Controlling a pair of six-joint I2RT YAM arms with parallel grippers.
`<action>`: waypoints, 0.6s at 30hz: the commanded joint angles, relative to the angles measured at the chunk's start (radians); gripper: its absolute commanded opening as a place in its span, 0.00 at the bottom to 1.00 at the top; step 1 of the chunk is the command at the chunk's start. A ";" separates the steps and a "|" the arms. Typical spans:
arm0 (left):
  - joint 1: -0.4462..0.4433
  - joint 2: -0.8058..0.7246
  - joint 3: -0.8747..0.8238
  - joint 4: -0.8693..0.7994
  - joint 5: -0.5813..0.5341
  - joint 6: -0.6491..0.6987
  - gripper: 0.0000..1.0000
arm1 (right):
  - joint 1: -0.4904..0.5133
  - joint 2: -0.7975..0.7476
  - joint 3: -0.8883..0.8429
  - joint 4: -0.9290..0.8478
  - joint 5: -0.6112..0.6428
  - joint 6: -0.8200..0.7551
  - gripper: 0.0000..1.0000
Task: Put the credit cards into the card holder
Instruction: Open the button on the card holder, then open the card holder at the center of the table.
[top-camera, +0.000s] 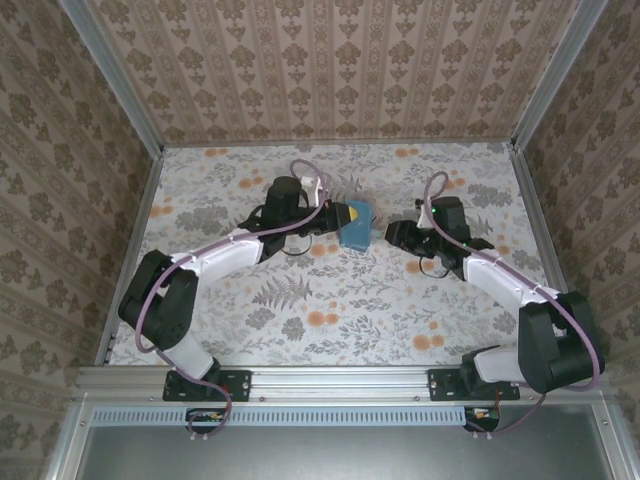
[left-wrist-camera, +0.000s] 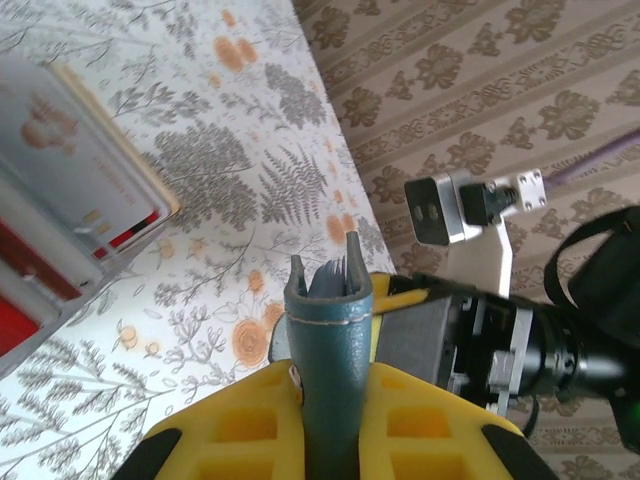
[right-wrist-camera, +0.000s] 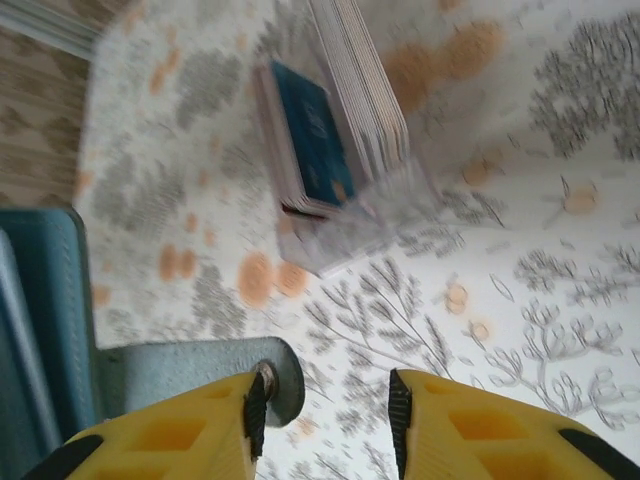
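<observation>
Left wrist: L end effector (left-wrist-camera: 326, 395) pinches card holder (left-wrist-camera: 325, 325).

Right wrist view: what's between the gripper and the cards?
In the right wrist view: bare table, then the clear box wall around the cards.

Holder (left-wrist-camera: 328, 340): dark teal, flat, found mid-table toward the far side. It is seen edge-on and upright, slightly parted at the top, with blue-grey leaves shown inside. Cards (left-wrist-camera: 75, 190): red and white, packed in a tilted stack on edge, placed near the holder on its far side.
</observation>
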 joint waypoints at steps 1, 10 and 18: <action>0.011 -0.035 0.056 -0.024 0.071 0.053 0.08 | -0.034 -0.007 0.035 0.089 -0.221 0.013 0.41; 0.024 0.011 0.079 0.070 0.160 -0.016 0.09 | -0.059 0.024 0.052 0.239 -0.421 0.066 0.43; 0.031 0.050 0.093 0.170 0.232 -0.088 0.09 | -0.058 0.098 0.032 0.430 -0.480 0.174 0.43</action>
